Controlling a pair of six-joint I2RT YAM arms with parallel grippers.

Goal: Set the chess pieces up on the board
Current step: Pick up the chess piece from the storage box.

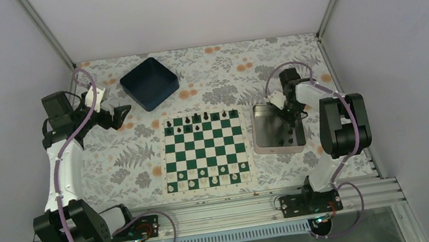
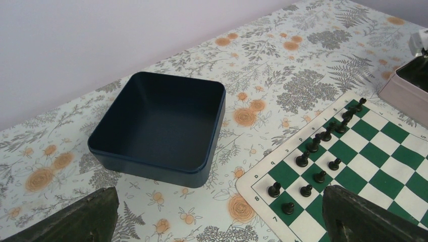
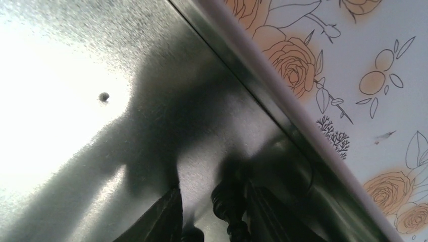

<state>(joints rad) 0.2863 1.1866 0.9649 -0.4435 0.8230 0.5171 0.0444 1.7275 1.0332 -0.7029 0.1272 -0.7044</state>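
The green and white board [image 1: 204,152] lies mid-table. Black chess pieces [image 1: 199,119] stand on its two far rows; they also show in the left wrist view [image 2: 315,146] on the board [image 2: 388,166]. My left gripper [image 1: 119,117] hangs open and empty over the table left of the board; its fingers [image 2: 68,217] are spread wide around the gripper's middle [image 2: 217,224]. My right gripper [image 1: 289,117] is down inside the silver tray [image 1: 263,133]. In the right wrist view its jaws [image 3: 214,195] stand apart around a black piece [image 3: 229,204] that rests against the right finger [image 3: 267,214]; a gap remains on the left side.
A dark blue bin [image 1: 150,82] stands empty at the back left of the board, and shows in the left wrist view [image 2: 161,126]. Small white pieces [image 1: 207,176] fill the board's near rows. The tray wall [image 3: 282,111] runs close beside my right fingers.
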